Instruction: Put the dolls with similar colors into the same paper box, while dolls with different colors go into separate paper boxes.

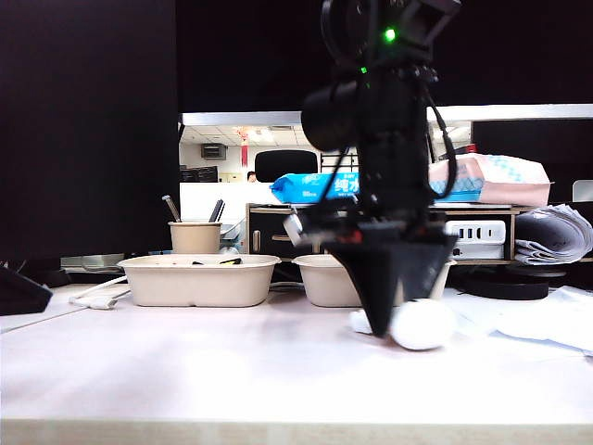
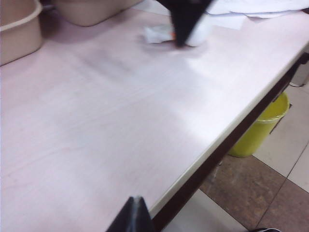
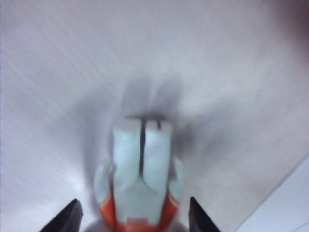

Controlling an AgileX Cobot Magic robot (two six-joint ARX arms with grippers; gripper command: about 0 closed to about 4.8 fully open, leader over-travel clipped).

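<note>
A white doll [image 1: 424, 324] with a round body and an orange band lies on the table in front of the right paper box [image 1: 320, 283]. My right gripper [image 1: 380, 329] points down over it, open. In the right wrist view the doll [image 3: 142, 164] lies between the fingertips [image 3: 72, 215] with a small gap on each side. The left paper box [image 1: 199, 283] stands beside the right one, with small dark tips showing above its rim. My left gripper [image 2: 136, 200] is shut and empty, near the table's front edge, far from the doll [image 2: 199, 35] and both boxes [image 2: 19, 34].
A round pen cup [image 1: 195, 236] stands behind the left box. White cables [image 1: 97, 295] lie to its left and loose papers [image 1: 547, 324] at the far right. Below the table's front edge [image 2: 217, 150] stands a yellow bin [image 2: 260, 128].
</note>
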